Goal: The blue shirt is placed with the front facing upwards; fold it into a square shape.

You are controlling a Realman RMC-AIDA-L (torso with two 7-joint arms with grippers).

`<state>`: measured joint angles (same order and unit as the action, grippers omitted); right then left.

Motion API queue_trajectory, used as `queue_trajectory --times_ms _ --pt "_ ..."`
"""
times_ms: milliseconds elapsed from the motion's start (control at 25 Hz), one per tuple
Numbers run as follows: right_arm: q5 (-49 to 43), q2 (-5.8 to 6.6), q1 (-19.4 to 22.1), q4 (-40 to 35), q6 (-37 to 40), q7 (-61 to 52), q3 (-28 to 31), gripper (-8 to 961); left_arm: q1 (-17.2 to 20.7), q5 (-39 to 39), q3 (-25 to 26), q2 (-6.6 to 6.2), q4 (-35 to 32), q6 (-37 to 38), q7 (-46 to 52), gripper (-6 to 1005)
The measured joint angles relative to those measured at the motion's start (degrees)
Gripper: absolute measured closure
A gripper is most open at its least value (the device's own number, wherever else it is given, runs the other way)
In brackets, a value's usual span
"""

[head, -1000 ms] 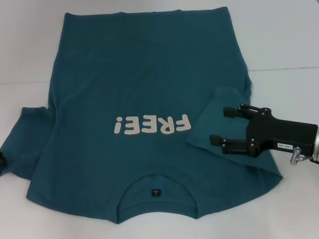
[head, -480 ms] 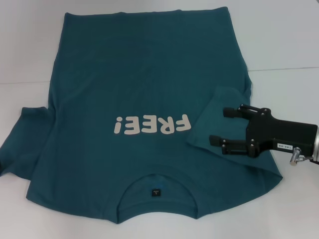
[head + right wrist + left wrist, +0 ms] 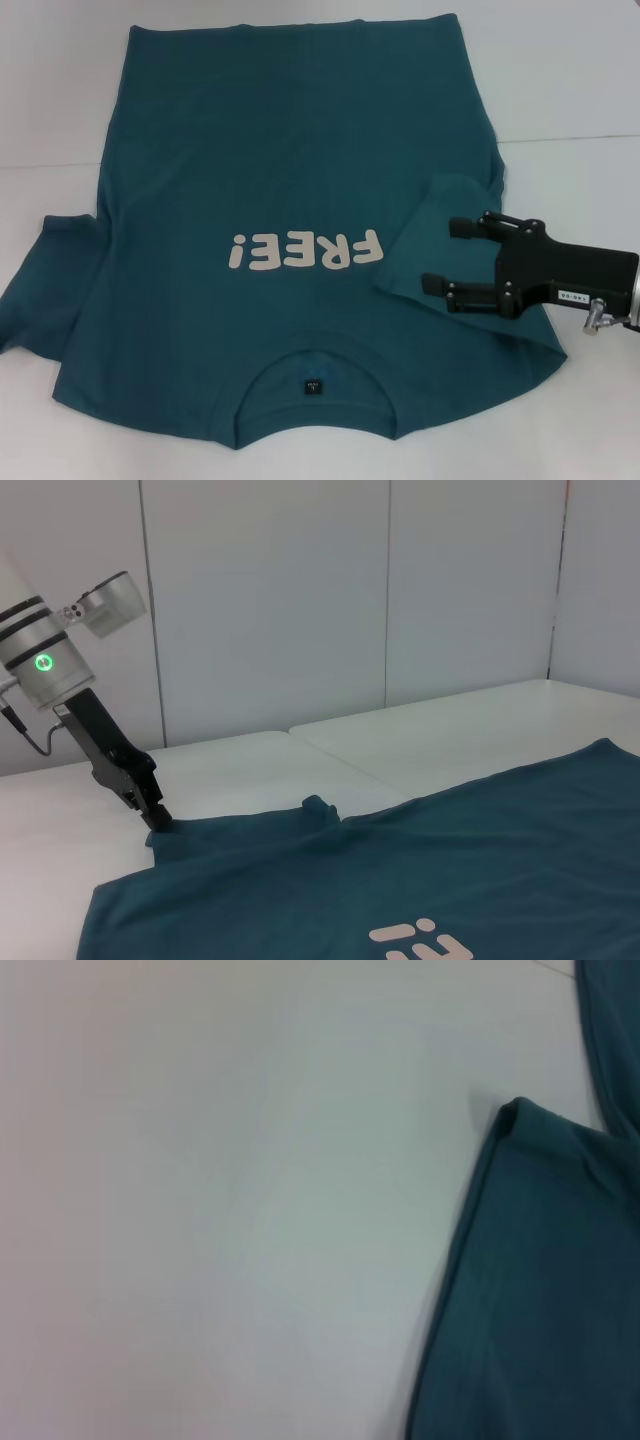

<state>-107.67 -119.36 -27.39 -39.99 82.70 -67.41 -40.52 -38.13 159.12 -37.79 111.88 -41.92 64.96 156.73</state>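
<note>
The blue shirt (image 3: 290, 200) lies flat on the white table (image 3: 580, 90), "FREE!" lettering (image 3: 305, 250) up and the collar with its dark label (image 3: 314, 384) nearest me. Its right sleeve (image 3: 440, 215) is folded inward onto the body. My right gripper (image 3: 440, 255) hovers open well above that folded sleeve, holding nothing. The left sleeve (image 3: 45, 285) lies spread out on the table and also shows in the left wrist view (image 3: 540, 1290). In the right wrist view my left gripper (image 3: 152, 815) touches the tip of that sleeve (image 3: 200, 830); the head view does not show it.
A seam (image 3: 570, 140) runs across the white table behind the shirt. Pale wall panels (image 3: 300, 600) stand beyond the table's far edge. The left arm (image 3: 60, 670) reaches down from the side.
The dark tip of the left gripper at the head view's left edge has slipped out of sight. My right gripper has drifted very slightly back and down, still open.
</note>
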Motion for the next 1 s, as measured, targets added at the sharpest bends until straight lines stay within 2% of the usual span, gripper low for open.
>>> queue_trajectory --times_ms 440,680,1000 --pt "0.00 -0.09 0.07 0.00 0.01 -0.02 0.00 37 0.12 0.05 -1.24 0.16 -0.05 -0.63 0.04 949" --pt "0.00 -0.09 0.06 0.01 0.00 0.00 0.01 37 0.38 0.11 -2.94 1.16 -2.62 -0.62 0.06 950" --pt "0.05 -0.09 0.06 -0.04 0.00 0.00 0.01 38 0.10 0.62 -3.41 1.39 -2.61 -0.44 0.16 965"
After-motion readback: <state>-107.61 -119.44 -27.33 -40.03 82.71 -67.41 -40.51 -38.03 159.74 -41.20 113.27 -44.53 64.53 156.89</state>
